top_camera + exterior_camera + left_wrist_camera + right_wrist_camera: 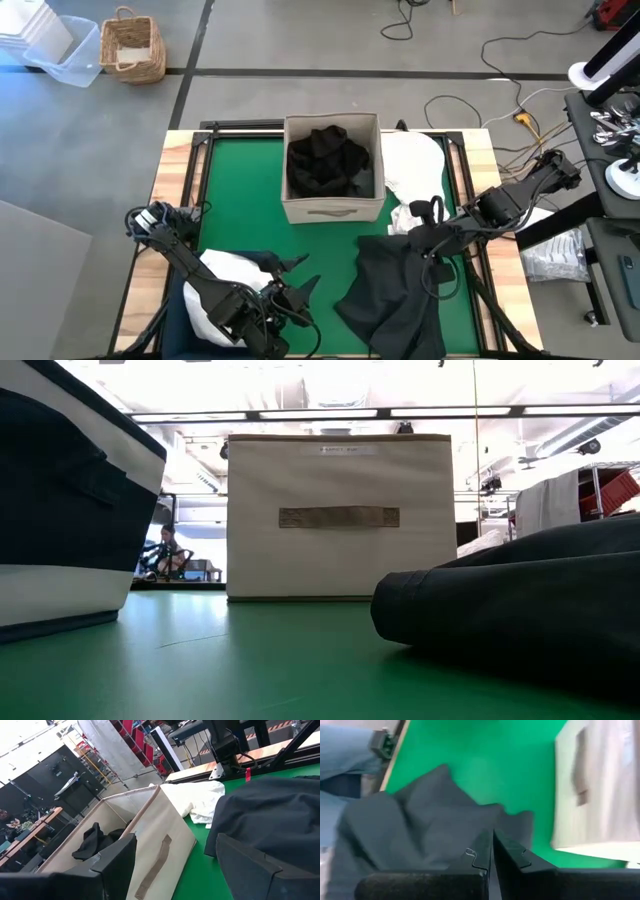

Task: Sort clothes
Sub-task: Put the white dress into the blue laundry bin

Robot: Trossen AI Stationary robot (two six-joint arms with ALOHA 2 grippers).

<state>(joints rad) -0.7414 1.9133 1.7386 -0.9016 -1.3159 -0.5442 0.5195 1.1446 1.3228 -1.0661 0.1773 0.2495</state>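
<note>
text: none legible | beige box [338, 517]: small label near top rim, too small to read

Bare green mat [250, 215] beside beige box [331, 208] and charcoal garment [395, 290].

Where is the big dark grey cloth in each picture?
High view: dark grey cloth at bottom right, on the green mat.
Low view: a dark mound at right.
Left wrist view: fills the right side.
Right wrist view: spread across the left.
Shared landmark: the beige box, beside it in every view.
</note>
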